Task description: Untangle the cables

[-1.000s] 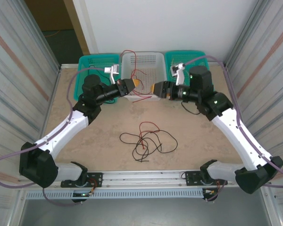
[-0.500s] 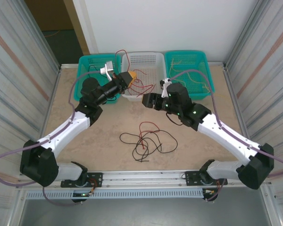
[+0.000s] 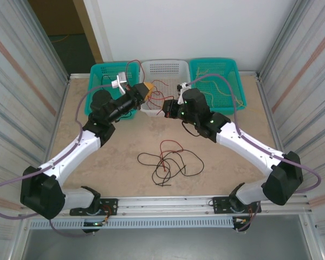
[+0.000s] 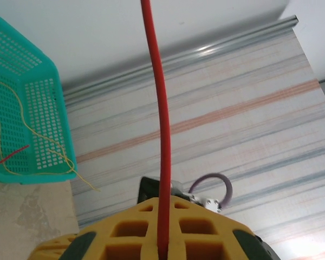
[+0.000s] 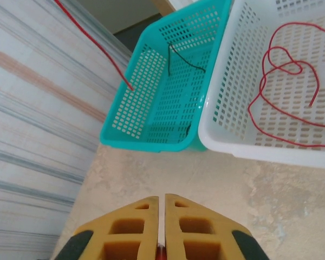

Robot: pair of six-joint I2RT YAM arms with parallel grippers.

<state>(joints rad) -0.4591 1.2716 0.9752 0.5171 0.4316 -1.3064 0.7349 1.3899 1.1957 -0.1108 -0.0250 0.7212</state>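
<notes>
Top camera, high and far, overlooks the table [image 3: 119, 141]. Left wrist faces the striped wall [image 4: 233, 135]; right wrist, close, shares the white basket [image 5: 238, 65] with top.

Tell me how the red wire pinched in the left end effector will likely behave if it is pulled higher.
Probably floppy: beyond the shut left end effector the red wire bows slightly, and like strands on the table lie in loose curls. Likely very light, being thread-thin. It looks smooth, so it might slip.
</notes>
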